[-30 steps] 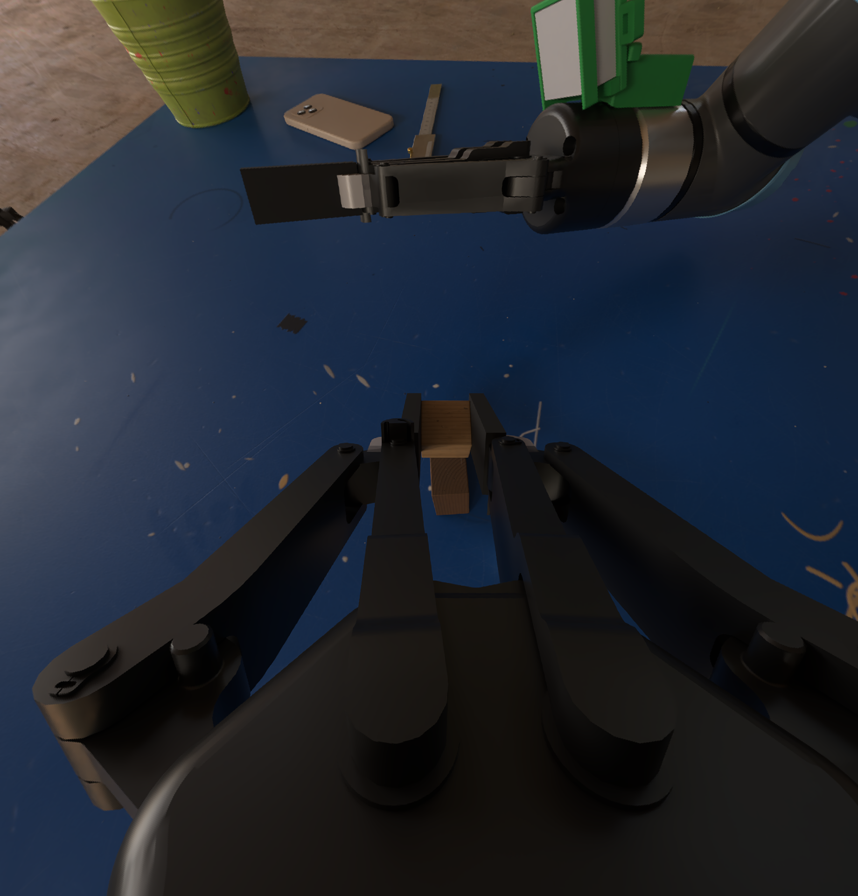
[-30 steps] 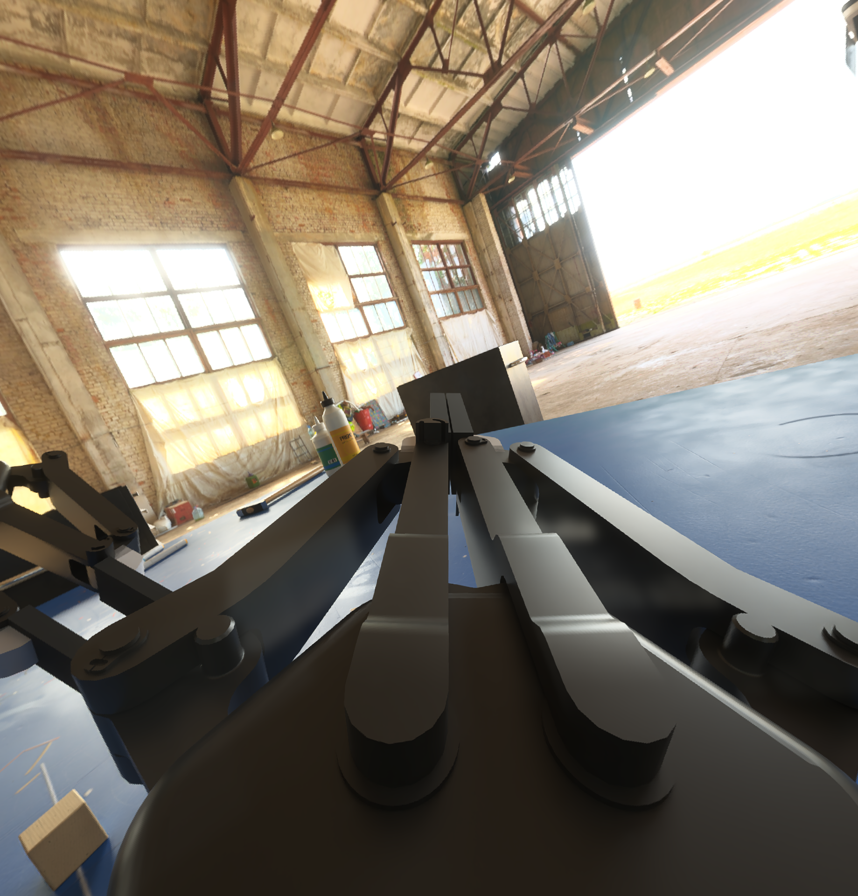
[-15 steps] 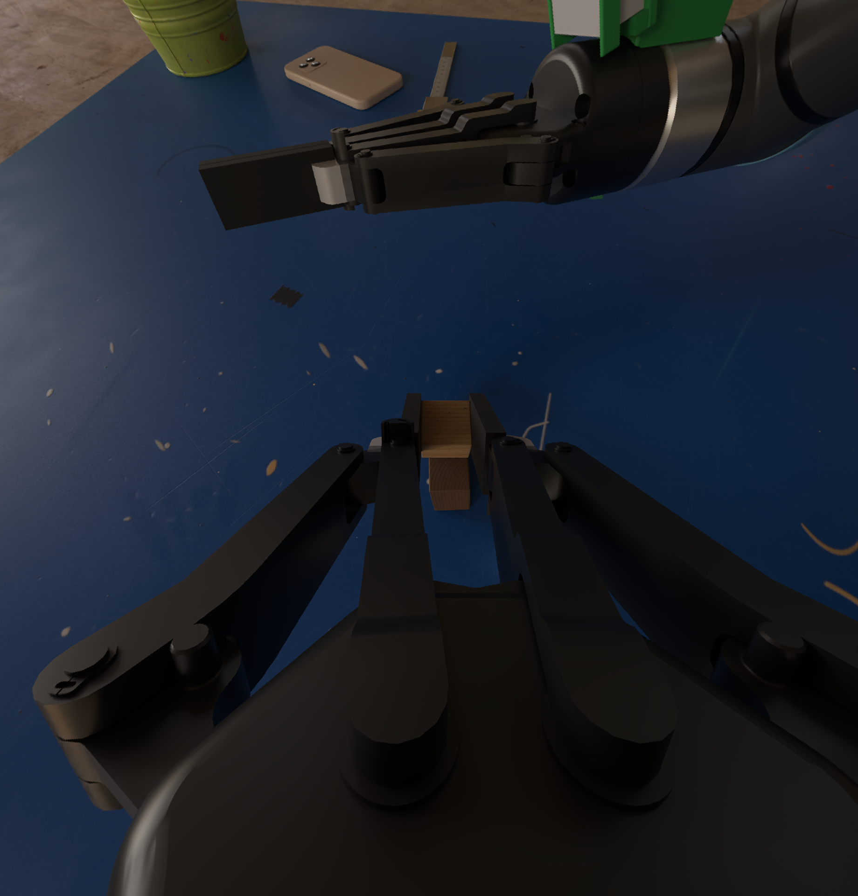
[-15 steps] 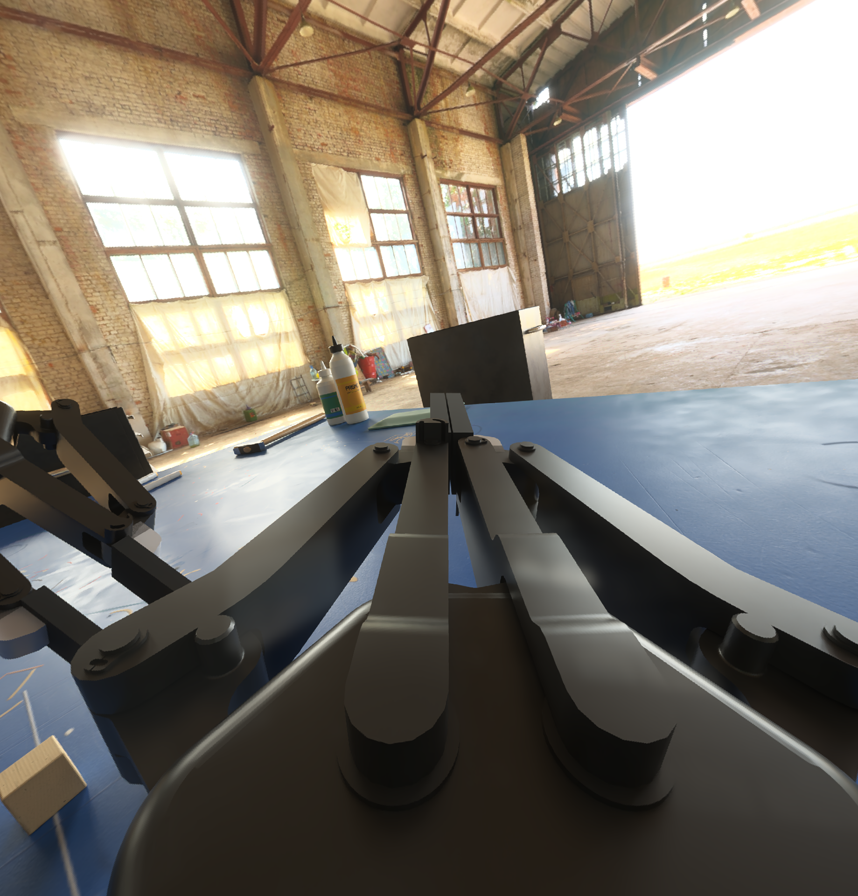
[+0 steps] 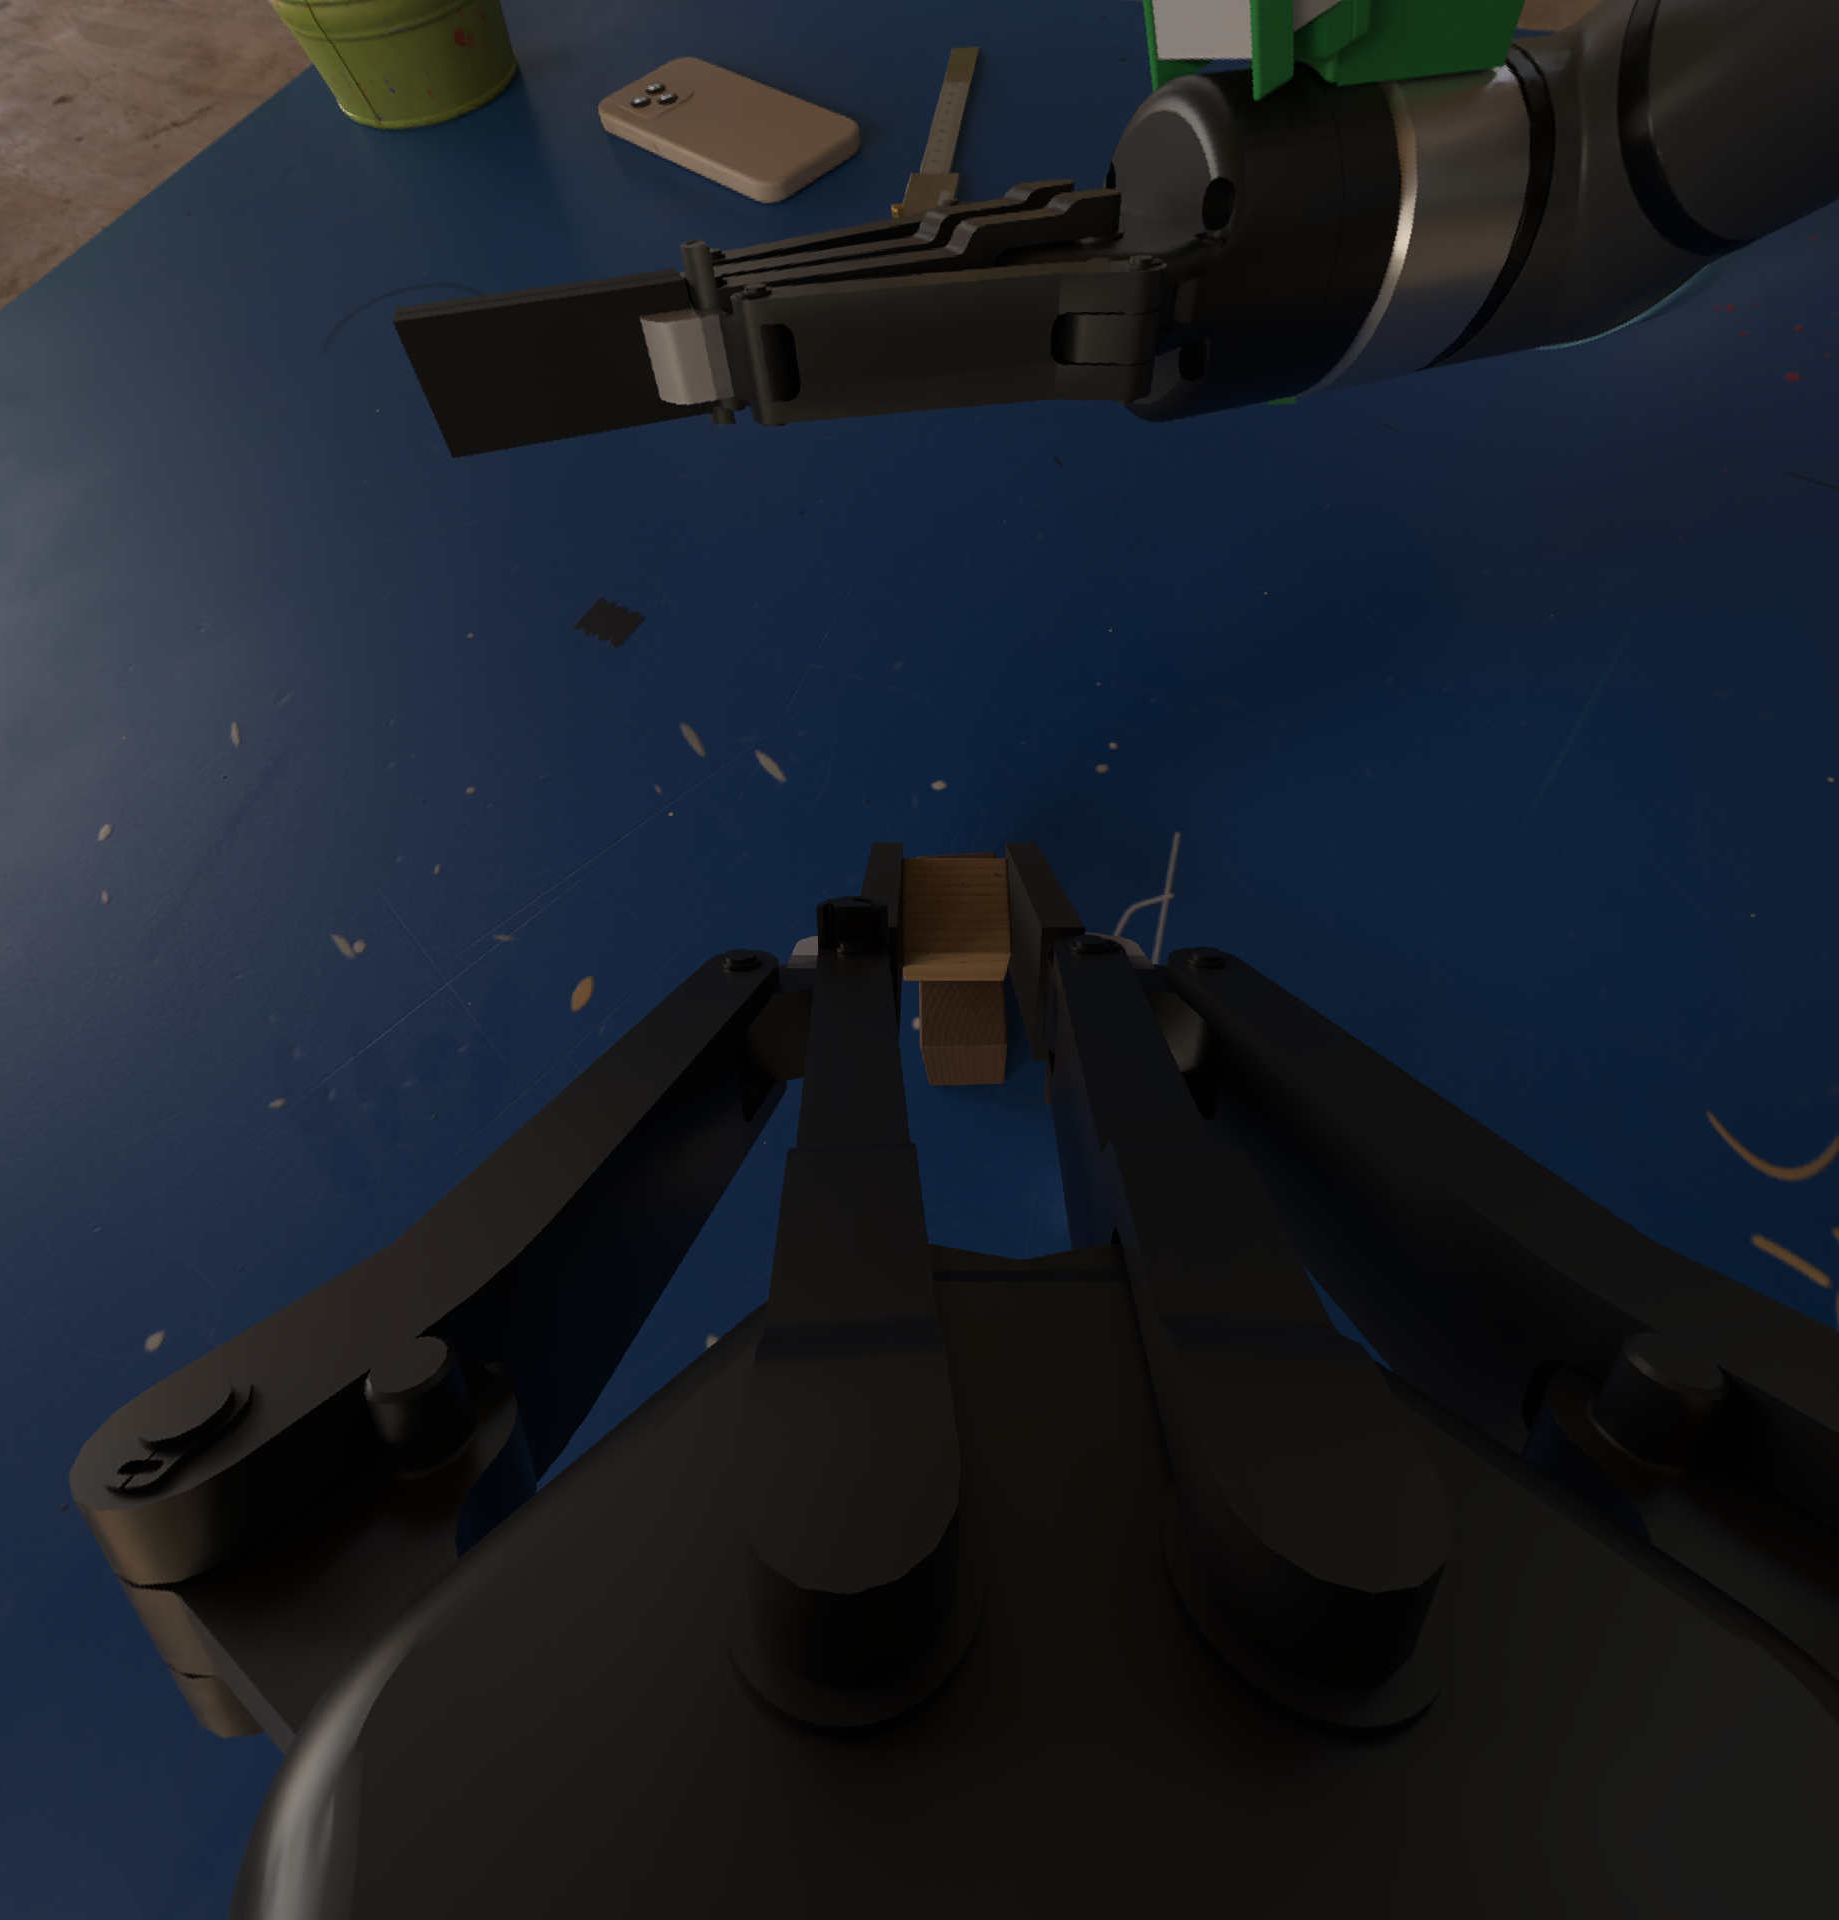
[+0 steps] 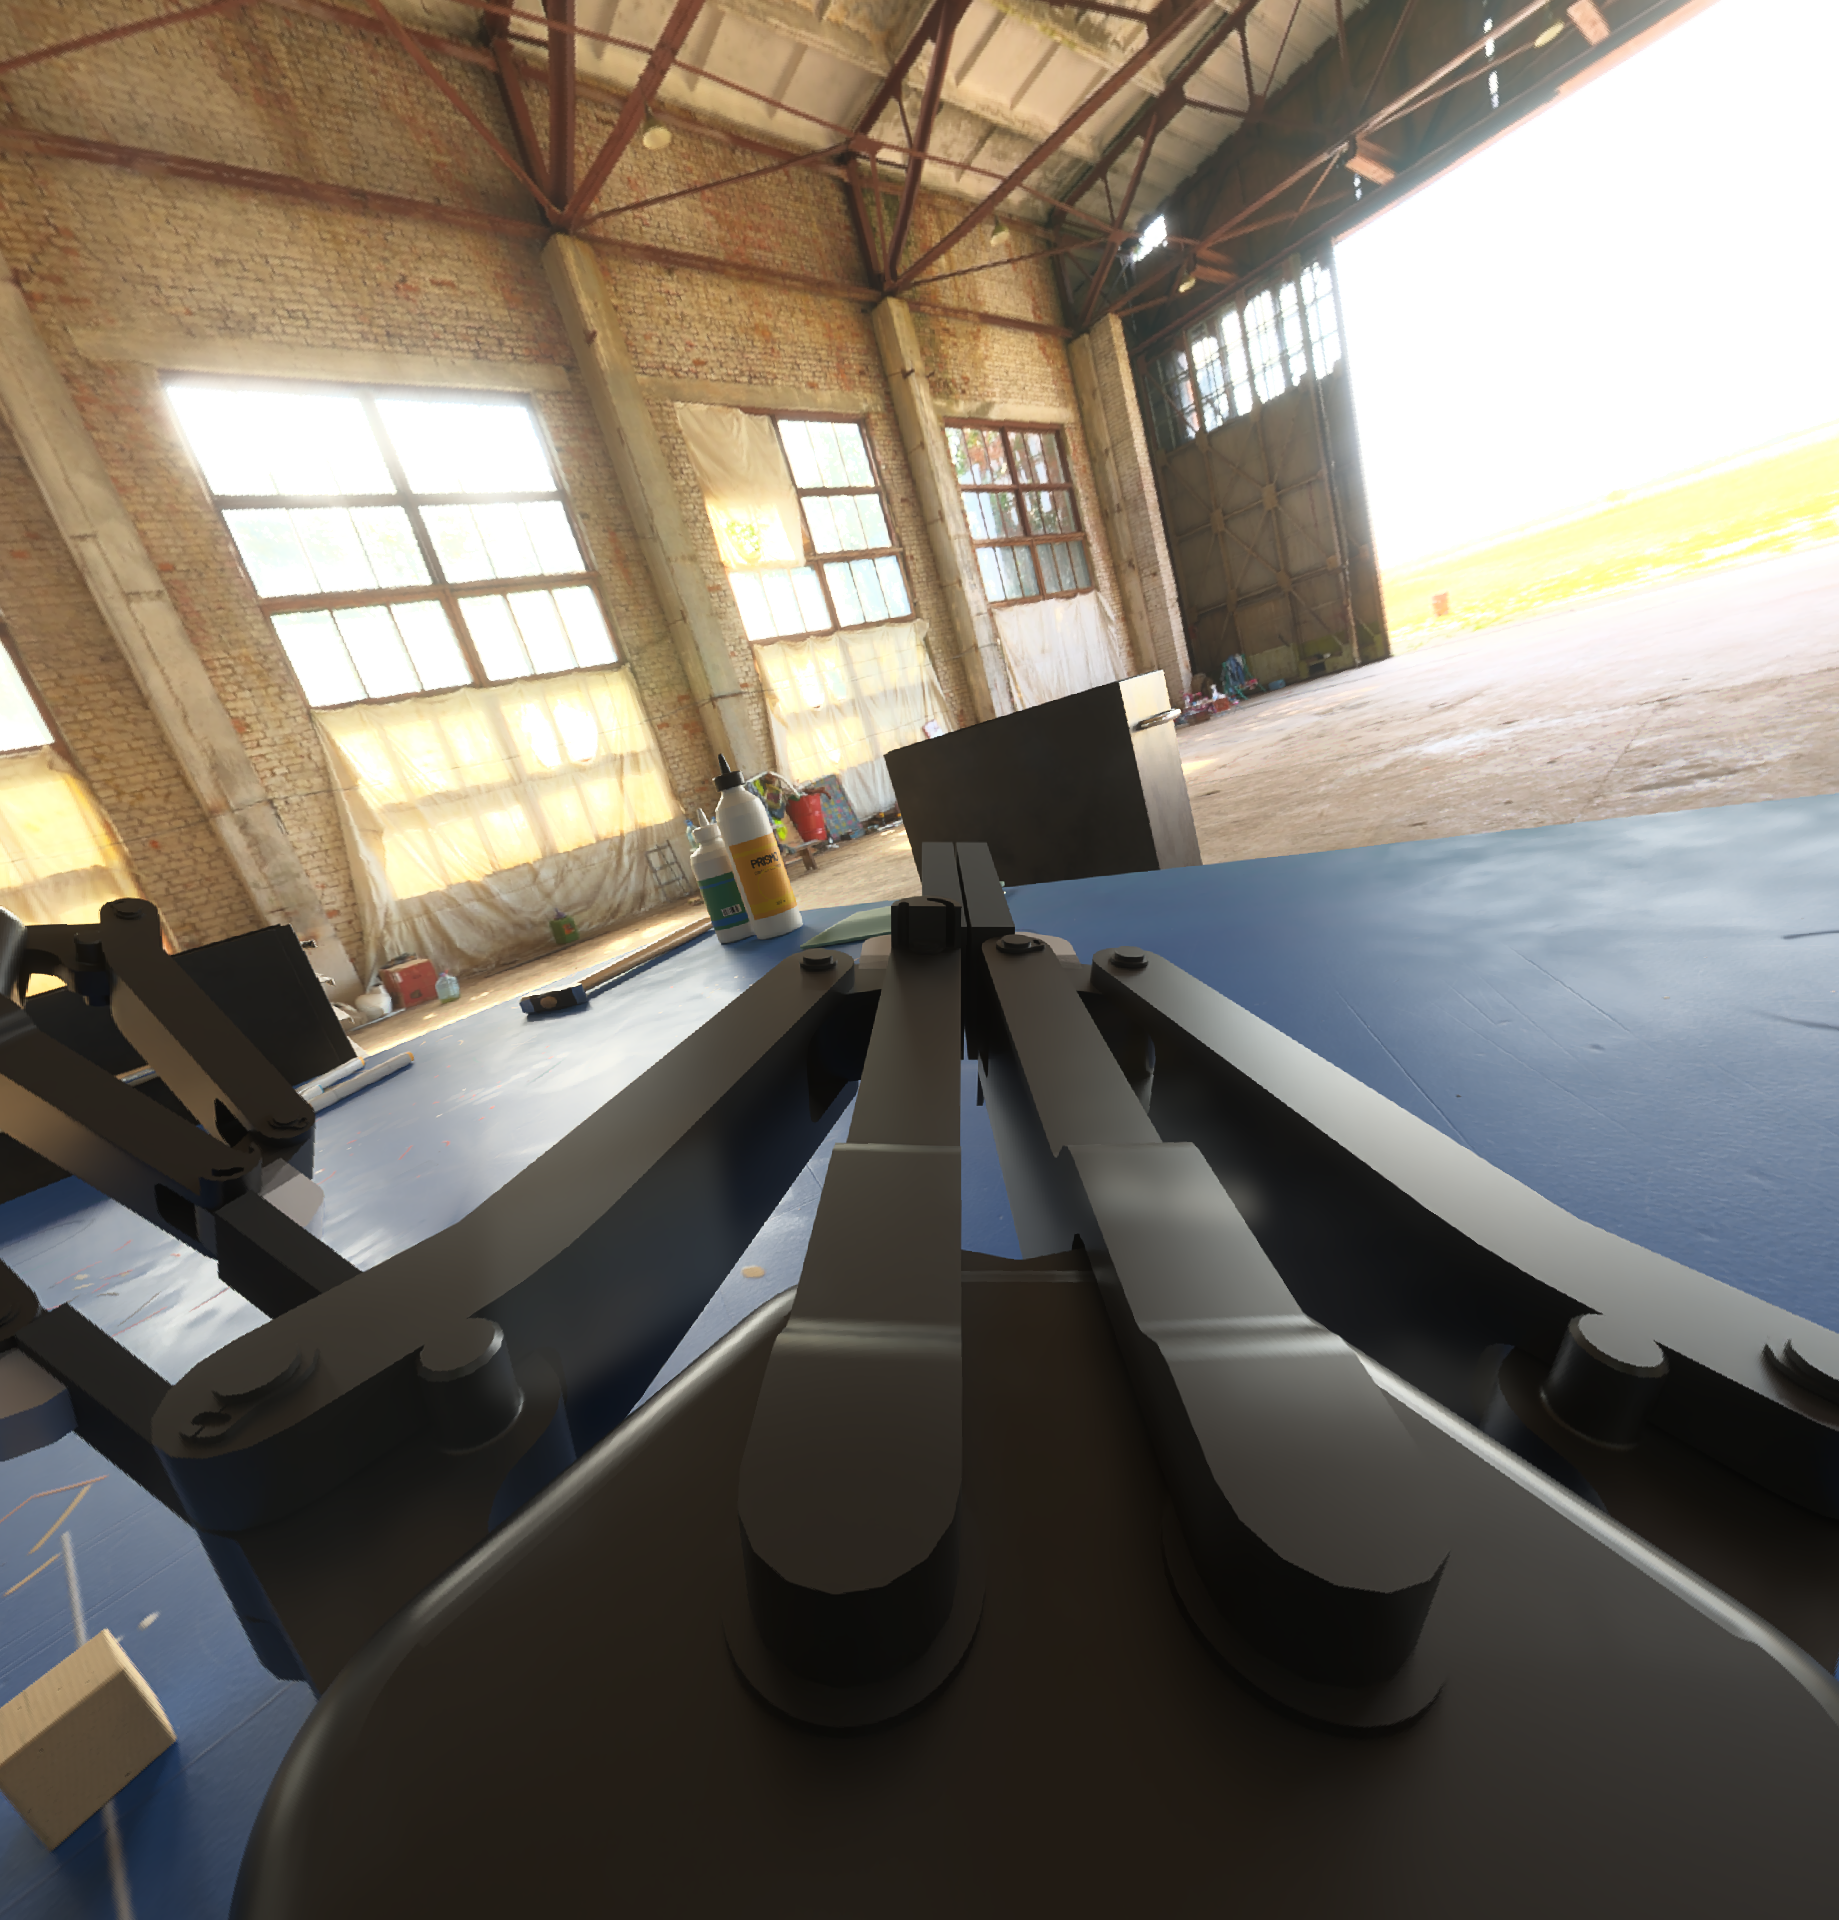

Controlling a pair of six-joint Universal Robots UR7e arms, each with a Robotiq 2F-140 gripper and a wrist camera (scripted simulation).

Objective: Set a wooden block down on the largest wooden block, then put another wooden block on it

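Your left gripper has its fingers clamped on a small wooden block, held above the blue bench. Right below it you see a second wooden block; whether the two touch, can't tell from this angle. A third, paler block lies on the bench near the bottom left of the right wrist view, apart from both arms.

Your right gripper holds nothing, fingers pressed together. It hangs level over the bench, well beyond the held block in the left wrist view, pointing sideways.

Far edge, left wrist view: green cup, tan phone, a ruler-like tool beside the phone.

Right wrist view: two white bottles standing together on the bench, a dark box behind your fingertips, a hammer lying flat farther left. Bench has pale flecks and scribbles.
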